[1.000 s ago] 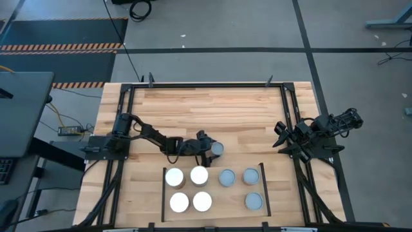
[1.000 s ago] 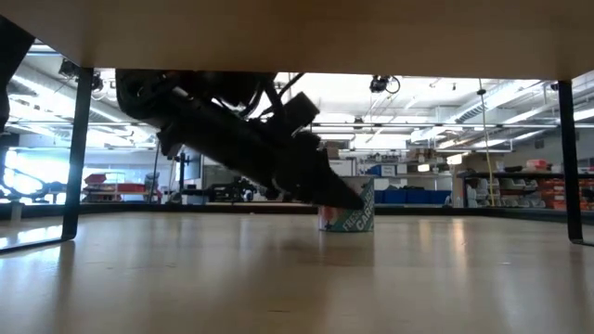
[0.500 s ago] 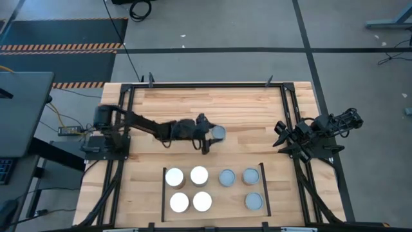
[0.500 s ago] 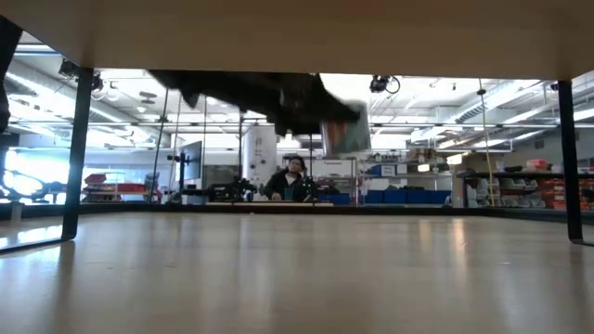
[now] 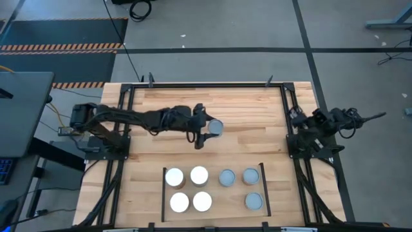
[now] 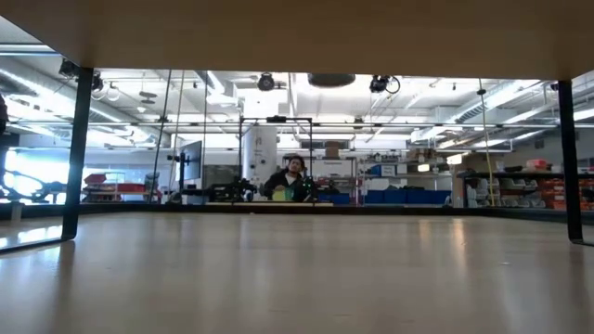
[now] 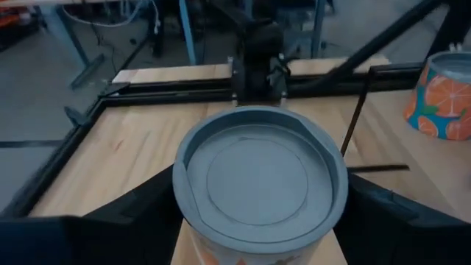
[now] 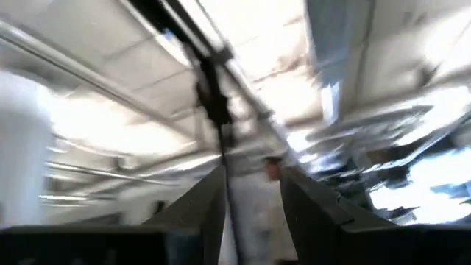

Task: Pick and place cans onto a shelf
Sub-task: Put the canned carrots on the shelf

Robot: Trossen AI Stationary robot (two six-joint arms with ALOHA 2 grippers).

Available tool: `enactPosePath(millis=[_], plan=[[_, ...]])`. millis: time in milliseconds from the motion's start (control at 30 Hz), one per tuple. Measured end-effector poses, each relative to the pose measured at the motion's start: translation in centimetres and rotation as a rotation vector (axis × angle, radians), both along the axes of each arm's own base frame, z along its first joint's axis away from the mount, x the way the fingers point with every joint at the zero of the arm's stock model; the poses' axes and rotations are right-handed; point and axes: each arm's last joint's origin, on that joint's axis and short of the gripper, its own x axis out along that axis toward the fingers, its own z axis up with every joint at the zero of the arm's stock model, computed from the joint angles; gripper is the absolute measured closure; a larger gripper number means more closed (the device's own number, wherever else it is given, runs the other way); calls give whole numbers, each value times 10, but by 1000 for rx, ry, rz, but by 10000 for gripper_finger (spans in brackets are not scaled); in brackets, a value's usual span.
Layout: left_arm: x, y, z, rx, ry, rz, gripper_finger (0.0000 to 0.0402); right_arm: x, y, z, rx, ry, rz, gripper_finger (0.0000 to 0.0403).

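My left gripper [image 5: 207, 127] has its jaws clamped on a grey-topped can [image 5: 215, 127], 1 finger on each side of it, and I see the tin's lid filling the left wrist view [image 7: 260, 175] with a dark finger [image 7: 125, 213] against its flank. From above, the held can sits over the bare middle of the tabletop [image 5: 244, 106], well clear of the shelf [image 5: 212, 188], and its underside shows at the top of the low view. On the shelf I count 7 cans: 4 white-topped ones [image 5: 174, 176] grouped on its left half and 3 grey-topped ones [image 5: 226, 177] on its right. My right gripper [image 5: 297, 117] is rising at the table's right edge; the right wrist view is pointed up at the ceiling and smeared, so I cannot tell how its jaws stand.
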Motion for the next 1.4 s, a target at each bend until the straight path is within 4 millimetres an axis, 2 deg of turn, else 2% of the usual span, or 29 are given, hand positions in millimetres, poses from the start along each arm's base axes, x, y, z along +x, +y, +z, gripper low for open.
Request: enactPosePath(millis=[133,267,400,567,700,800,900,1067,1267,1400], plan=[[7,-7,35,31,37,-106,113,13,2,-2,-65,46,-160,266],[8,-15,50,13,71,-258,112,42,14,-4,-209,145,-181,266],[6,-20,51,14,97,-327,112,81,28,13,-339,284,-182,266],[8,-21,45,22,130,-320,112,138,45,41,-585,592,-193,266],[9,-18,45,40,128,-316,112,177,48,64,-715,828,-185,263],[9,-18,44,53,132,-320,111,203,48,71,-817,954,-174,253],[9,-18,44,56,131,-323,111,224,45,76,-869,1010,-180,243],[9,-20,44,70,128,-332,111,239,42,75,-913,1053,-147,243],[10,-21,46,28,103,-317,111,239,39,70,-939,1096,-145,256],[12,-21,49,-4,75,-301,111,239,38,71,-938,1104,-172,278]])
